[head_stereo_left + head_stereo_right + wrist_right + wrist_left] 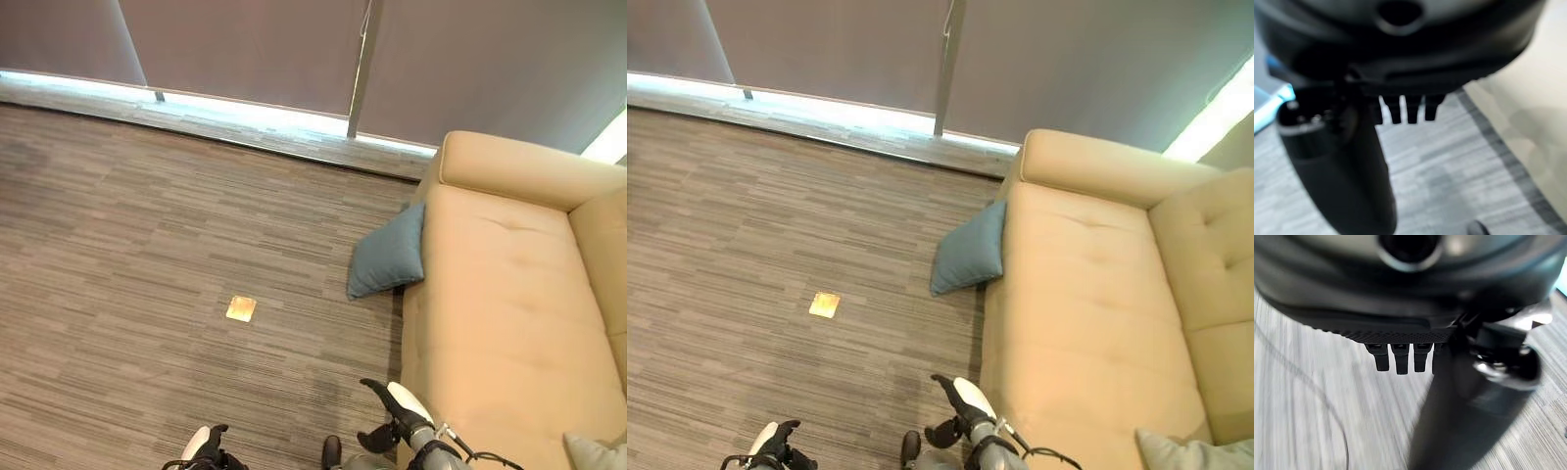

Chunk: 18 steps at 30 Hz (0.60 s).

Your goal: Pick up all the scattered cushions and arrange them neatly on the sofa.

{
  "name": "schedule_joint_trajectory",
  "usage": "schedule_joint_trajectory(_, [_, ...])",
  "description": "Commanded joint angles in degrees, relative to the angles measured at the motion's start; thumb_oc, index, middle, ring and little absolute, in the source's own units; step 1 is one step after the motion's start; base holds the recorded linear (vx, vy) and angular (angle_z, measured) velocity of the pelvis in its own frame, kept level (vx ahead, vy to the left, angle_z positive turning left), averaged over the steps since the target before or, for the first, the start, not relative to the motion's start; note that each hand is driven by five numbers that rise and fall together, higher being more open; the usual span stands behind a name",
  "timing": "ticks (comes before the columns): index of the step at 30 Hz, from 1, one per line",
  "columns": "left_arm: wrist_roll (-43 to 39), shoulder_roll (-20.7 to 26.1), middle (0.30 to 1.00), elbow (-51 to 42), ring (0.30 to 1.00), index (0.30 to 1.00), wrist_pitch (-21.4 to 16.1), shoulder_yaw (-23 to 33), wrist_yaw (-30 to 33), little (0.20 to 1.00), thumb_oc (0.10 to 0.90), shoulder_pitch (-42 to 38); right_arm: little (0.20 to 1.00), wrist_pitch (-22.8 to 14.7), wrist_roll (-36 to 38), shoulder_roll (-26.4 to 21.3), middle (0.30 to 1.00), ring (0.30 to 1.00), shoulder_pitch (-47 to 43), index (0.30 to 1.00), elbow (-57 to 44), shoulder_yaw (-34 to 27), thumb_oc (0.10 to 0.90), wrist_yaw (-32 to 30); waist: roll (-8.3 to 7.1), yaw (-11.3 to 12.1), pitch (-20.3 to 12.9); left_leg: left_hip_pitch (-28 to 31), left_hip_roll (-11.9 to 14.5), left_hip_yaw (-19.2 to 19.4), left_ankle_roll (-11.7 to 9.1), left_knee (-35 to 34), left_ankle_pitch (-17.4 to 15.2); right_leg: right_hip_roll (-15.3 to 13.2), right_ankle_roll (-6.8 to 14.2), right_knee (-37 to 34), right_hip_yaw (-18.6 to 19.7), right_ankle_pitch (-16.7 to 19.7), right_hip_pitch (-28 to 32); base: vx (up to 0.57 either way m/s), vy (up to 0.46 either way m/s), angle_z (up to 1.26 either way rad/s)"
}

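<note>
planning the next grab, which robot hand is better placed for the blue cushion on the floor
Likely the right robot hand. It hangs open and empty on the sofa side, and the blue cushion leans against the sofa's front edge ahead of it. The left robot hand, also open, sits farther over the carpet.

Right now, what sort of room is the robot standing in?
Probably a lounge or office sitting area: a beige sofa, grey striped carpet, and drawn blinds along the windows. A blue cushion leans against the sofa.

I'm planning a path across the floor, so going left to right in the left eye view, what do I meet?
Brass floor plate → blue cushion, on the carpet leaning against the sofa's side → beige sofa → grey cushion at the sofa's near right corner.
</note>
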Motion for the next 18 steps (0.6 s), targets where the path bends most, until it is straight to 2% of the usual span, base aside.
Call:
schedule_joint_trajectory(1, [-0.20, -0.63, 0.900, -3.32, 0.900, 0.900, -1.68, -1.14, 1.89, 0.900, 0.800, 0.07, 0.900, -1.93, -0.73, -0.39, 0.900, 0.900, -0.12, 0.900, -4.18, 0.13, 0.800, -1.68, -3.36, -0.37, 1.27, 1.65, 3.45, 2.72, 5.77, -10.14, 0.19, -1.11, 6.89, 0.30, 4.01, -5.65, 0.01, 0.35, 0.284, -0.45])
schedule_joint_trajectory(2, [0.50, -0.66, 0.900, -3.45, 0.900, 0.900, -2.14, -1.69, 2.33, 0.900, 0.800, 0.42, 0.900, -1.79, -0.95, -0.17, 0.900, 0.900, -0.02, 0.900, -2.42, 0.12, 0.800, -1.68, -3.26, 0.15, 1.07, 1.35, 3.77, 1.34, 6.11, -18.48, -0.12, -1.63, 7.86, -0.22, 5.10, -6.04, 0.82, 0.42, 0.351, -0.44])
schedule_joint_trajectory(3, [-0.07, -0.73, 0.900, -3.96, 0.900, 0.900, -2.57, -2.66, 2.44, 0.900, 0.800, 0.59, 0.900, -2.14, -0.93, 0.13, 0.900, 0.900, 0.02, 0.900, -1.12, 0.26, 0.800, -1.74, -2.69, 2.23, 0.85, -0.39, 4.41, -6.47, 4.83, -33.17, 6.06, -1.30, 8.81, -1.29, 8.63, -6.38, 3.01, 0.42, 0.348, -0.57])
schedule_joint_trajectory(4, [-0.08, -0.71, 0.900, -3.96, 0.900, 0.900, -2.57, -2.69, 2.43, 0.900, 0.800, 0.57, 0.900, -2.15, -0.94, 0.15, 0.900, 0.900, 0.00, 0.900, -1.10, 0.23, 0.800, -1.74, -2.76, 2.21, 0.80, -0.06, 4.32, -6.42, 4.82, -34.10, 6.74, -1.36, 8.79, -1.37, 8.60, -6.24, 2.94, 0.43, 0.310, -0.80])
schedule_joint_trajectory(5, [-0.30, -0.65, 0.900, -3.92, 0.900, 0.900, -3.13, -3.69, 2.67, 0.900, 0.800, -0.07, 0.900, -2.16, -1.06, 0.22, 0.900, 0.900, -0.01, 0.900, 1.04, 0.20, 0.800, -2.01, -2.84, 2.76, 1.02, -1.83, 4.86, -10.09, 4.35, -38.39, 9.15, -1.61, 9.08, -2.06, 10.18, -6.79, 4.33, 0.34, 0.304, -0.86])
schedule_joint_trajectory(6, [-0.72, -1.26, 0.900, -3.36, 0.900, 0.900, -2.98, -4.15, 2.20, 0.900, 0.800, -0.43, 0.900, -1.94, -0.97, 0.83, 0.900, 0.900, -0.60, 0.900, 3.26, 0.29, 0.800, -1.77, -1.71, 2.94, 0.46, -0.85, 3.57, -13.35, 3.99, -42.15, 9.77, -1.71, 9.56, -2.01, 12.14, -6.79, 4.61, 0.35, 0.306, -0.83])
schedule_joint_trajectory(8, [-0.15, -1.63, 0.900, -2.90, 0.900, 0.900, -2.64, -4.86, 2.12, 0.900, 0.800, -0.53, 0.900, -1.79, -0.92, 1.39, 0.900, 0.900, -0.42, 0.900, 4.47, 0.14, 0.800, -1.53, -1.16, 2.79, 0.04, 1.09, 3.26, -12.76, 3.89, -43.86, 10.36, -1.88, 9.93, -1.19, 12.51, -7.02, 4.36, 0.29, 0.321, -0.69])
schedule_joint_trajectory(9, [0.28, -2.00, 0.900, -3.19, 0.900, 0.900, -2.61, -5.64, 1.84, 0.900, 0.800, -0.39, 0.900, -1.51, -0.75, 1.65, 0.900, 0.900, -0.42, 0.900, 5.19, -0.09, 0.800, -1.54, -1.18, 2.75, -0.63, 1.28, 2.06, -12.13, 4.42, -42.50, 10.04, -3.07, 10.74, -0.83, 12.88, -6.71, 4.59, 0.32, 0.423, -0.73])
schedule_joint_trajectory(11, [0.75, -2.09, 0.900, -3.22, 0.900, 0.900, -2.53, -6.01, 1.43, 0.900, 0.800, -0.14, 0.900, -1.17, -0.44, 2.20, 0.900, 0.900, -0.55, 0.900, 5.44, -0.60, 0.800, -1.62, -1.28, 2.76, -1.30, 2.25, 0.17, -11.33, 5.99, -41.88, 8.75, -4.68, 11.77, 2.04, 14.07, -6.68, 3.90, 0.28, 0.383, -0.38])
schedule_joint_trajectory(13, [0.88, -2.11, 0.900, -3.12, 0.900, 0.900, -2.36, -5.96, 1.04, 0.900, 0.800, 0.22, 0.900, -0.65, 1.39, 3.21, 0.900, 0.900, -0.48, 0.900, 6.69, -1.34, 0.800, -1.02, -1.31, 2.89, -1.41, 4.08, -1.41, -8.60, 8.12, -41.40, 7.11, -6.30, 12.79, 8.49, 14.58, -5.75, 1.78, 0.28, 0.418, -0.28])
schedule_joint_trajectory(14, [0.50, -1.80, 0.900, -2.69, 0.900, 0.900, -2.17, -5.43, 0.74, 0.900, 0.800, 0.19, 0.900, -0.32, 2.02, 3.92, 0.900, 0.900, -1.71, 0.900, 7.42, -1.96, 0.800, -1.25, -0.55, 3.44, -0.65, 5.82, -1.68, -5.98, 9.51, -40.67, 5.45, -9.27, 12.38, 15.73, 10.00, -2.72, -1.14, 0.19, 0.338, -0.55])
schedule_joint_trajectory(15, [0.49, -1.79, 0.900, -2.66, 0.900, 0.900, -2.18, -5.42, 0.74, 0.900, 0.800, 0.13, 0.900, -0.32, 2.02, 3.93, 0.900, 0.900, -1.76, 0.900, 7.44, -1.98, 0.800, -1.25, -0.66, 3.60, -0.57, 5.85, -1.77, -5.82, 9.55, -40.59, 5.37, -9.37, 12.42, 16.09, 10.22, -2.90, -1.34, 0.18, 0.303, -0.92])
schedule_joint_trajectory(17, [0.15, -1.09, 0.900, -1.35, 0.900, 0.900, -1.53, -3.81, -0.08, 0.900, 0.800, 0.58, 0.900, -0.48, 2.67, 4.46, 0.900, 0.900, -1.09, 0.900, 7.11, -3.47, 0.800, -1.29, 0.04, 3.06, -0.63, 9.09, -2.42, -3.65, 10.27, -40.84, 3.18, -11.41, 12.04, 20.07, 5.86, -1.31, -3.21, 0.28, 0.300, -0.78])
schedule_joint_trajectory(18, [0.24, -0.82, 0.900, -0.84, 0.900, 0.900, -1.33, -3.32, -0.33, 0.900, 0.800, 0.74, 0.900, -0.54, 3.09, 4.45, 0.900, 0.900, -0.67, 0.900, 7.33, -3.86, 0.800, -1.11, 0.08, 2.60, -0.79, 10.09, -2.72, -3.48, 10.28, -41.32, 2.79, -10.69, 11.87, 19.79, 5.80, -1.15, -4.06, 0.25, 0.223, -0.38])
